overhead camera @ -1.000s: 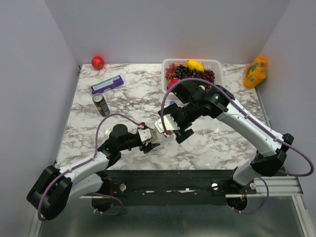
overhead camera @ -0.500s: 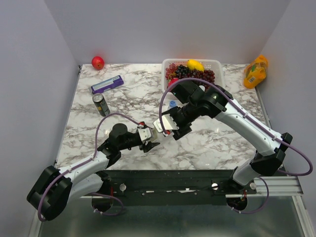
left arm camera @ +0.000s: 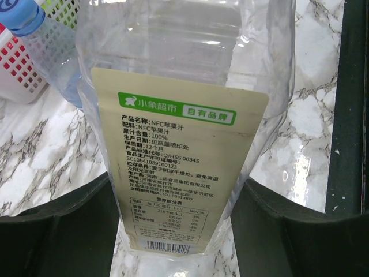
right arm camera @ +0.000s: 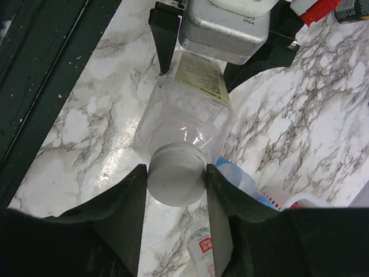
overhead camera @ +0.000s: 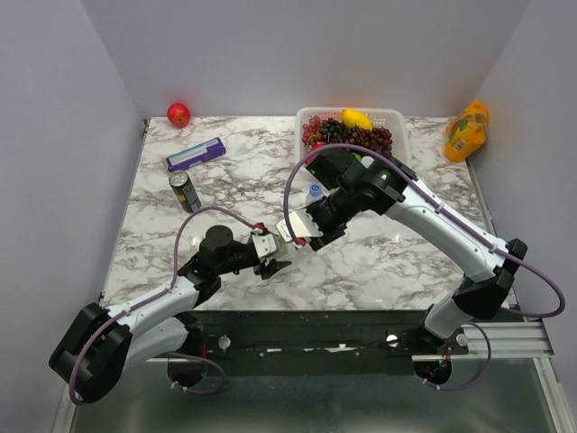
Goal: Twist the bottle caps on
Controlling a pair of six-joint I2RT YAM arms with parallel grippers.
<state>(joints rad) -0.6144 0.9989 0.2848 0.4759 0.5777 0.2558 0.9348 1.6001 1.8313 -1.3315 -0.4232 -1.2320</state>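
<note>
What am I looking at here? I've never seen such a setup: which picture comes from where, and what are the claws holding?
These are two robot arms bolted at the near edge of a marble table. The wide picture comes from a fixed camera above and behind them; each close-up comes from a camera on one wrist. The left gripper clamps a clear labelled bottle. The right gripper grips the white cap on that bottle's mouth. Also on the table: a blue-capped bottle, a fruit basket, a dark can, a purple box, a red fruit and an orange plastic bag.
</note>
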